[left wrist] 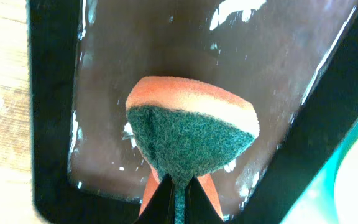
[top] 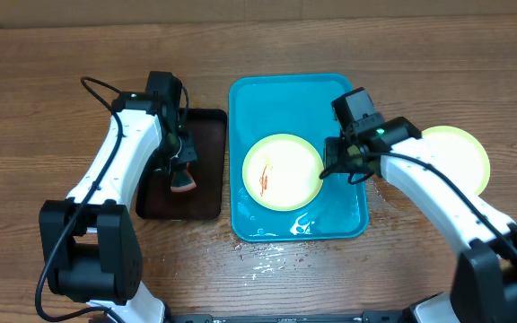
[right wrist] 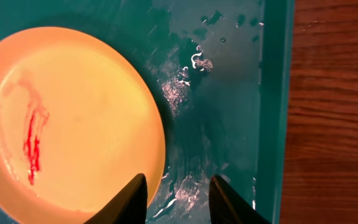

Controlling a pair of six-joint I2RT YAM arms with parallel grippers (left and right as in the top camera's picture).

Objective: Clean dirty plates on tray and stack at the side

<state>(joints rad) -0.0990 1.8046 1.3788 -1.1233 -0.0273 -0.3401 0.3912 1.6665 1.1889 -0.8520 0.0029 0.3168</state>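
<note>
Bench (top: 61, 63) carries one turquoise tray (top: 276, 90) and one dark tray (top: 206, 126) left of it. Two plates visible: one clean-looking plate (top: 463, 154) on the bench right of the tray, so probably one done; one smeared plate (top: 281, 170) on the turquoise tray, uncleaned. One sponge (left wrist: 191, 143), clamped in left claw (left wrist: 178, 186) over the dark tray. Right claw (right wrist: 179, 182) open, jaws straddling the smeared plate's right rim. Wipe and stack left to do.

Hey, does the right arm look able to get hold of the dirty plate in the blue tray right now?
Probably yes. The right gripper hangs open at the rim of the smeared plate, with nothing between them, and the left gripper holds its sponge over the dark tray, well aside.
</note>
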